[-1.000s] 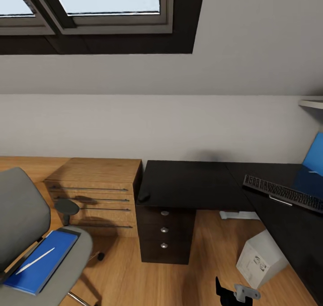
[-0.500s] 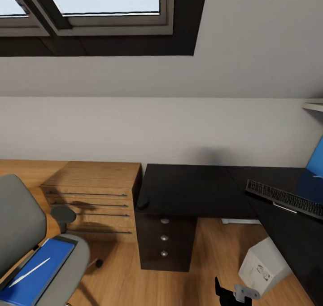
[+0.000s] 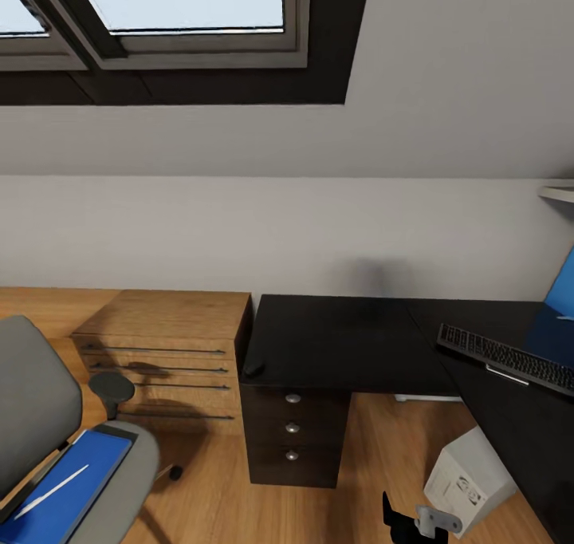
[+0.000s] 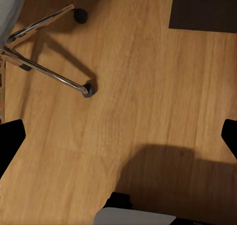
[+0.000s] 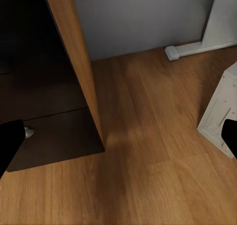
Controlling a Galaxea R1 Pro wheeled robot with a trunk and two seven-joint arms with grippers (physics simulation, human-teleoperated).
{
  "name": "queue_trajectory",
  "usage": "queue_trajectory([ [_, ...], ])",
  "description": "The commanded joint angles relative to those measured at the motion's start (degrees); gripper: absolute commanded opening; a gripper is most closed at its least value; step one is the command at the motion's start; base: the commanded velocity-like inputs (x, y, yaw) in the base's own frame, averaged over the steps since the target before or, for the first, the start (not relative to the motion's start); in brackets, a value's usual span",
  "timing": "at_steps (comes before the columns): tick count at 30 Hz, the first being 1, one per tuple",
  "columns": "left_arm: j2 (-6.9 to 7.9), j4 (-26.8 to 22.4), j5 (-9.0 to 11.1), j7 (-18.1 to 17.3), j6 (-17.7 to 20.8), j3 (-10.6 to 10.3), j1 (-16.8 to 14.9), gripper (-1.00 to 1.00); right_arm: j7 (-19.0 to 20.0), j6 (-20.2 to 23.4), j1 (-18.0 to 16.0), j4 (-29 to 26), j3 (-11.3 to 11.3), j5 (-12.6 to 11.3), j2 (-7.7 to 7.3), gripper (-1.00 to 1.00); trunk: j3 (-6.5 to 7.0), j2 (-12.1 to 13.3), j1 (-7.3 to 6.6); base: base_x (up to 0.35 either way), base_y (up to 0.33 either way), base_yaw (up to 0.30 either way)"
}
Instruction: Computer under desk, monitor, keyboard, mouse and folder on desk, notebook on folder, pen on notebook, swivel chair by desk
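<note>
The swivel chair (image 3: 40,416) stands at the lower left, and the bright blue folder (image 3: 72,488) lies on its seat with the white pen (image 3: 52,481) on top. I cannot make out the notebook. The black desk (image 3: 343,340) carries the mouse (image 3: 253,366) at its left edge and the keyboard (image 3: 506,359) on its right wing. On the floor under that wing stands the computer (image 3: 470,480), also seen as computer (image 5: 222,116). The monitor is partly in view. My left gripper (image 4: 118,136) hangs open over bare floor beside the chair's chrome base (image 4: 44,69). My right gripper (image 5: 118,138) is open near the desk's wooden side (image 5: 74,52).
A wooden dresser (image 3: 171,344) stands against the wall left of the desk. A blue panel (image 3: 562,285) and a shelf (image 3: 558,193) show at the right edge, with a skylight (image 3: 183,1) above. Wood floor lies between chair, drawers and tower.
The whole head view has shifted: the chair has slid left and down, the desk slightly down, so the camera has moved. Nothing on the desk or chair has changed place.
</note>
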Motion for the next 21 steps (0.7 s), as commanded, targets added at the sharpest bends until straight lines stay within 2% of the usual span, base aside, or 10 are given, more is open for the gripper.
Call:
queue_trajectory([
  [1,0.05,0.04,0.61,0.4,-0.3,-0.43,-0.06,1.0,0.31,-0.23,-0.06,0.11,-0.47,0.12,-0.01,1.0,0.1,0.36,-0.22,0.002,0.0,0.0],
  [21,0.02,0.02,0.61,0.45,-0.38,-0.43,-0.06,1.0,0.3,-0.23,-0.06,0.11,-0.47,0.1,-0.05,1.0,3.7,8.38,-4.61,0.0,0.0,0.0],
])
